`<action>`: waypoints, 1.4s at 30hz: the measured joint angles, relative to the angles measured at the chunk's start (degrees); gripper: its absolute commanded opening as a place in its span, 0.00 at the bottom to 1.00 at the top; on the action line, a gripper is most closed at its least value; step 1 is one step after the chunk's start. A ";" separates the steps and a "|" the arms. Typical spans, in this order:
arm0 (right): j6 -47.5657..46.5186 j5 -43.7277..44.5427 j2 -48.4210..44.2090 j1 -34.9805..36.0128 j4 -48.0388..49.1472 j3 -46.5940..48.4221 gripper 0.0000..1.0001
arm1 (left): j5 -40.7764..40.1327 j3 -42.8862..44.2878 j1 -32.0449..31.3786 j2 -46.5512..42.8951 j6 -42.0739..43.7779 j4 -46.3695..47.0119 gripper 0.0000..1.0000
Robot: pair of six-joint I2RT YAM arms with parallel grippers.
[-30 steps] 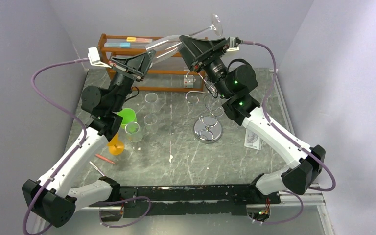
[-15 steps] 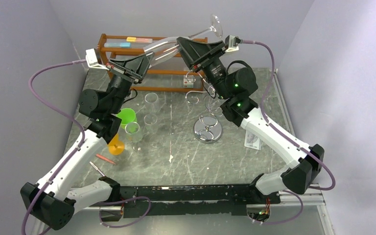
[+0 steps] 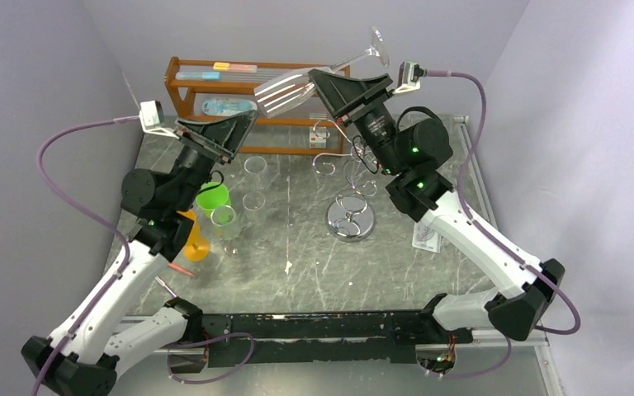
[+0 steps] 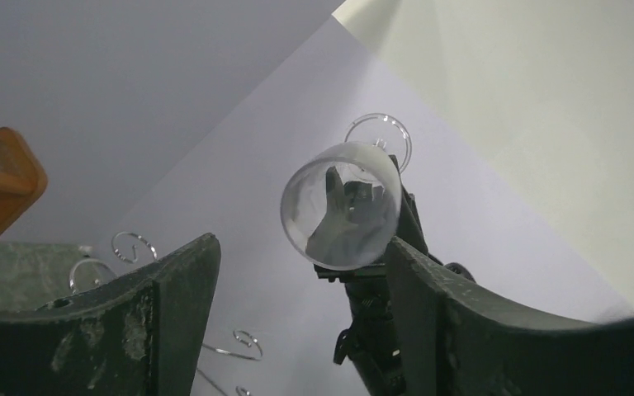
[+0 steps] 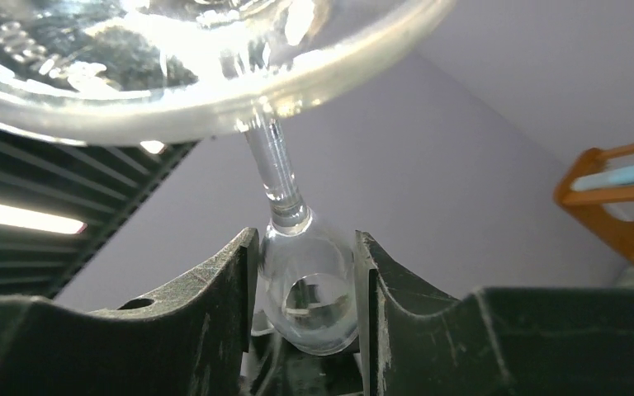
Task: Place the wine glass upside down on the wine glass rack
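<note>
Right gripper (image 5: 307, 276) alone pinches the wine glass (image 3: 287, 89) by its bowl, high up, not yet on the rack (image 3: 351, 224); left gripper (image 4: 301, 264) spread, clear. Smooth bowl could slip as I turn it over.

Arms: white shells on the left arm (image 3: 111, 293) and the right arm (image 3: 470, 239), beyond the black mounting rail (image 3: 314, 326).
Joints: black housings with green lights (image 3: 413, 150).
Cables: a purple cable (image 3: 454, 74) loops outward past each rail end.
Cameras: small white block (image 3: 150, 114), far from the rail.
Fingers (image 4: 157, 322): black, scuffed grey.
</note>
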 measured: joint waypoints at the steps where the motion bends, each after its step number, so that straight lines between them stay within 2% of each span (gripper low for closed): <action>1: -1.20 0.09 -0.63 0.00 -1.46 0.00 0.00 | -0.02 -0.22 0.00 -1.36 1.11 -2.10 0.85; 6: -8.76 0.24 -4.87 0.00 -11.65 0.04 0.00 | -2.05 0.11 -0.02 -8.59 7.72 -14.23 0.93; 12: -19.80 -3.56 -11.06 -0.02 -22.86 0.04 0.00 | -4.31 4.42 -0.02 -15.32 17.94 -28.04 0.93; 18: -33.18 -12.13 -17.00 -0.02 -31.52 -0.07 0.00 | 4.66 12.20 -0.02 -13.18 26.88 -31.98 0.90; 23: -43.10 -21.14 -21.99 0.00 -35.39 -2.34 0.00 | 16.96 15.30 -0.02 -6.38 29.94 -31.69 0.88; 30: -48.30 -30.23 -20.94 0.00 -36.94 -3.72 0.00 | 32.63 11.80 -0.07 2.45 28.96 -25.07 0.87; 34: -48.85 -33.16 -17.62 0.00 -37.20 -4.87 0.00 | 35.98 8.68 -0.13 3.34 27.19 -20.41 0.87; 42: -46.47 -36.96 -13.77 0.31 -36.24 -7.67 0.00 | 39.50 8.26 -1.70 2.36 27.26 -13.64 0.85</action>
